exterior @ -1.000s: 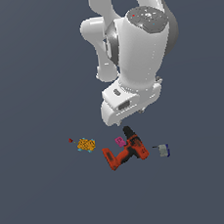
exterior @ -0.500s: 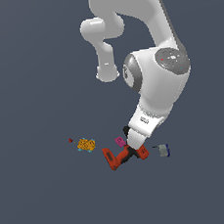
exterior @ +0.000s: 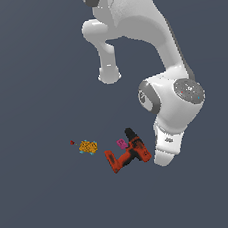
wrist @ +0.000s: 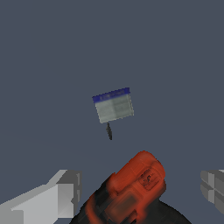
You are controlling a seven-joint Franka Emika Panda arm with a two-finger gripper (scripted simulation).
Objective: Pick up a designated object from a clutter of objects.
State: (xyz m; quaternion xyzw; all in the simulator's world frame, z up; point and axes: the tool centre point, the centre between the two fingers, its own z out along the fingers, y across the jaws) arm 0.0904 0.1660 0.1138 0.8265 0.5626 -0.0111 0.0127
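In the wrist view the designated object (wrist: 113, 106) is a tiny light-grey box with a navy-blue side, lying on the floor with a thin dark sliver beside it. My gripper (wrist: 139, 184) is open and empty, its fingers (wrist: 59, 192) wide apart. It hangs over the red-orange and black drill (wrist: 131, 192), and the box lies beyond the fingertips, apart from them. In the exterior view the arm's hand (exterior: 166, 152) is low beside the drill (exterior: 128, 154) and hides the box.
A small pink block (exterior: 122, 143) lies against the drill. An orange-yellow patterned item (exterior: 88, 147) and a tiny red speck (exterior: 71, 143) lie toward the exterior view's left. The floor is plain dark grey.
The arm has swung down and toward the exterior view's right. Its hand now sits low past the drill and covers the grey-blue box that showed before.
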